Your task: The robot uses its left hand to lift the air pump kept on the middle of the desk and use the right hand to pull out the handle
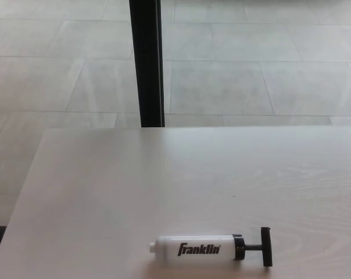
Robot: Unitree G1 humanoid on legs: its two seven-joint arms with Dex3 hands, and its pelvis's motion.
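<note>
A small white air pump (199,250) marked "franklin" lies on its side on the pale wooden desk (164,186), near the front edge and a little right of centre. Its black T-shaped handle (265,247) points to the right and sits pulled out a little from the black collar. The white nozzle end points left. Neither of my hands shows in the head view.
The desk's far edge runs across the picture at mid height and its left edge slants down to the lower left. Beyond it lies a pale tiled floor (251,70), with a black upright post (146,64) standing behind the desk.
</note>
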